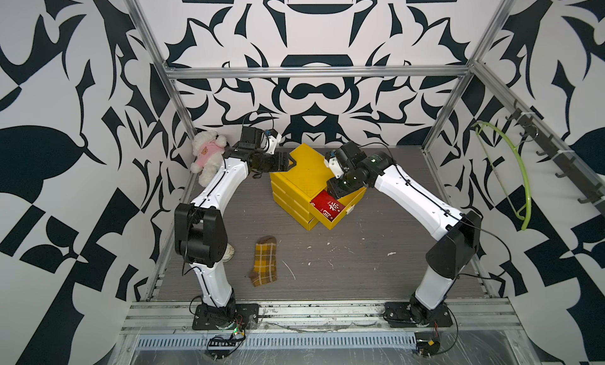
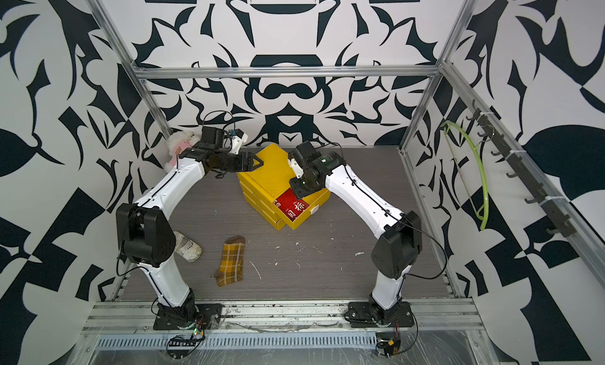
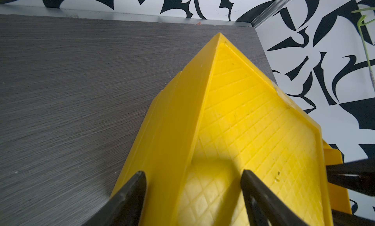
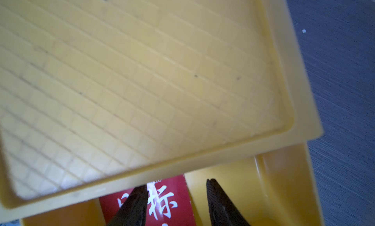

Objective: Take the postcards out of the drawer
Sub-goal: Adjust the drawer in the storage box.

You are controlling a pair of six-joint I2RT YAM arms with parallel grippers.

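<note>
Red postcards (image 1: 327, 206) lie flat in the open yellow drawer (image 1: 340, 221) near the surface's (image 1: 360, 268) far edge; the right pincer (image 4: 177, 183) (released, empty, as is the left pincer (image 3: 192, 172)) should dip tilted and nip a card's edge.

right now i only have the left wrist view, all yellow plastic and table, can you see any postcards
Observer: Yes. A red postcard with white characters lies in the top drawer, which is pulled partway out toward the front.
Operator: is the right gripper on it
Observer: Not gripping it. The right gripper hangs open over the drawer, one finger above the card, with nothing between its fingers.
</note>
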